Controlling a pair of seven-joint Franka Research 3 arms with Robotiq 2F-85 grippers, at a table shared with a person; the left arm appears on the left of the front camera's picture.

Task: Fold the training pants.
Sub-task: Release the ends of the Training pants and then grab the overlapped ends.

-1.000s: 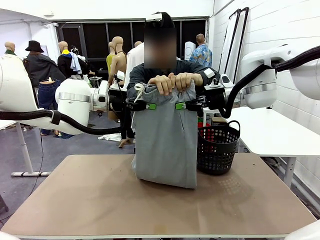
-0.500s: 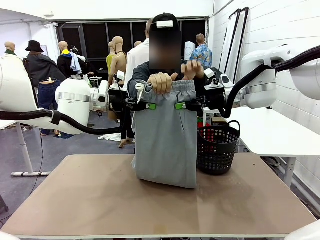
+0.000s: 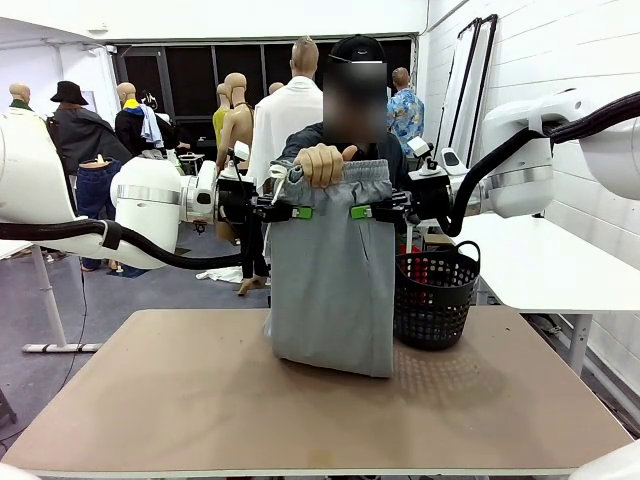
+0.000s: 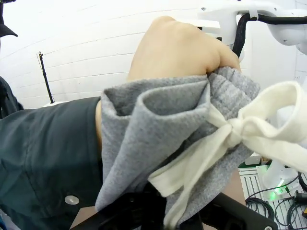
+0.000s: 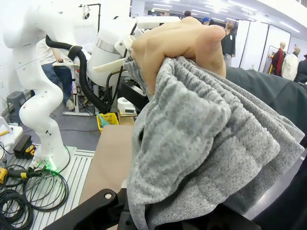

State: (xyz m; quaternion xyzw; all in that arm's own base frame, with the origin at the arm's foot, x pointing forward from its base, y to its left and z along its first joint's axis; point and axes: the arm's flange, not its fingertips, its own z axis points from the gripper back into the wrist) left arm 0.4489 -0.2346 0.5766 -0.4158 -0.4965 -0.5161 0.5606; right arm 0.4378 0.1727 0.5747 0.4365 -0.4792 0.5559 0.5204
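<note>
Above the tabletop point(image 3: 200, 400), training pants point(image 3: 330, 290) hang upright, lower fold touching it. Clamped on fabric just below waistband: left end effector point(image 3: 300, 212), right end effector point(image 3: 358, 212). Person's hand point(image 3: 322, 163) grips waistband top.

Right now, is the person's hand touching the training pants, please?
Touching. The front view shows the hand gripping the training pants at the waistband; the right wrist view shows its fingers closed on the grey fabric.

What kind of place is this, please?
Probably a robotics lab or test hall: two white robot arms hold grey pants over a plain work table, and loose cables lie on the floor.
</note>
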